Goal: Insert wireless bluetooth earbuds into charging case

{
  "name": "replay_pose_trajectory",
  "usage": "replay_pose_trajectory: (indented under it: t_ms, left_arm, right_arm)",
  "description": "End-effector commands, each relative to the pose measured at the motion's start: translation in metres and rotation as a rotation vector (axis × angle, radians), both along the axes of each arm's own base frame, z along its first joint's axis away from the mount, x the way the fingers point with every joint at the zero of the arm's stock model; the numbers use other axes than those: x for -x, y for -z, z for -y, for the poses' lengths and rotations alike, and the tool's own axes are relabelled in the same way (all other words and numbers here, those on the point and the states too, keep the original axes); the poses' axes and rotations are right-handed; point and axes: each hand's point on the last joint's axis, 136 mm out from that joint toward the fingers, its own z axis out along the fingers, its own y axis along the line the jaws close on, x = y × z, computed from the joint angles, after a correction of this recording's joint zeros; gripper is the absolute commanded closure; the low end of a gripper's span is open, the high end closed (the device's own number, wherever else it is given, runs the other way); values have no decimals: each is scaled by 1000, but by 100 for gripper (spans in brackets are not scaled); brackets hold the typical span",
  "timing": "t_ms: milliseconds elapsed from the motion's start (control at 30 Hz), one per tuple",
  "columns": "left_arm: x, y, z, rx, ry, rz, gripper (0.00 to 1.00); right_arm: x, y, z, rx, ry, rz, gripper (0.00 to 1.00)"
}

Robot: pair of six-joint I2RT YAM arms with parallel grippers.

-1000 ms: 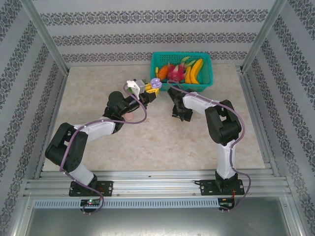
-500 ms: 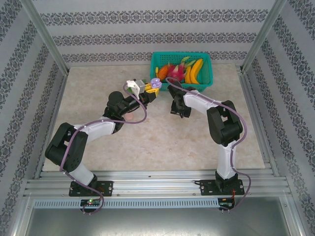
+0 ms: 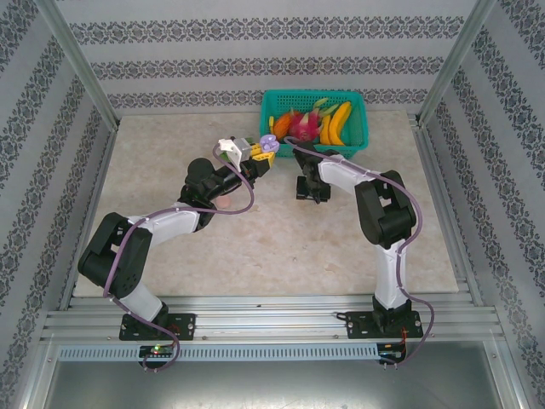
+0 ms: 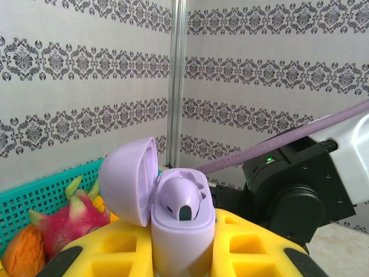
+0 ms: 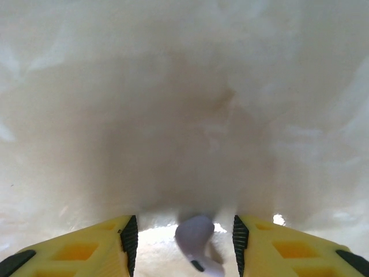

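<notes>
My left gripper (image 4: 181,254) is shut on a pale lilac charging case (image 4: 180,225), held upright above the table with its lid (image 4: 127,182) swung open to the left. One lilac earbud (image 4: 180,199) sits in the case's left socket. In the top view the case (image 3: 269,145) hangs near the green basket. My right gripper (image 5: 183,239) points down at the tabletop, open, with a second lilac earbud (image 5: 196,242) lying between its yellow fingers (image 5: 109,242) and touching neither. From above, the right gripper (image 3: 309,189) is low over the table.
A green basket (image 3: 358,128) of toy fruit stands at the back, just behind both grippers. The dragon fruit toy (image 4: 75,219) and an orange toy (image 4: 23,254) show behind the case. Patterned walls and metal posts ring the beige table (image 3: 255,247).
The right arm's wrist has shifted slightly toward the back over the table. The left arm holds still with the case.
</notes>
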Motion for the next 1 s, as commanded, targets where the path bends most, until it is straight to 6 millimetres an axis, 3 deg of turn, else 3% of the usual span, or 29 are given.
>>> replay_pose_trajectory:
  t_ms: [0, 967]
  left_arm:
    - [-1, -21, -3, 40, -3, 60, 100]
    - [-5, -23, -2, 50, -2, 49, 100]
  right_arm:
    - [3, 9, 4, 7, -39, -30, 53]
    - [4, 10, 5, 19, -82, -47, 76]
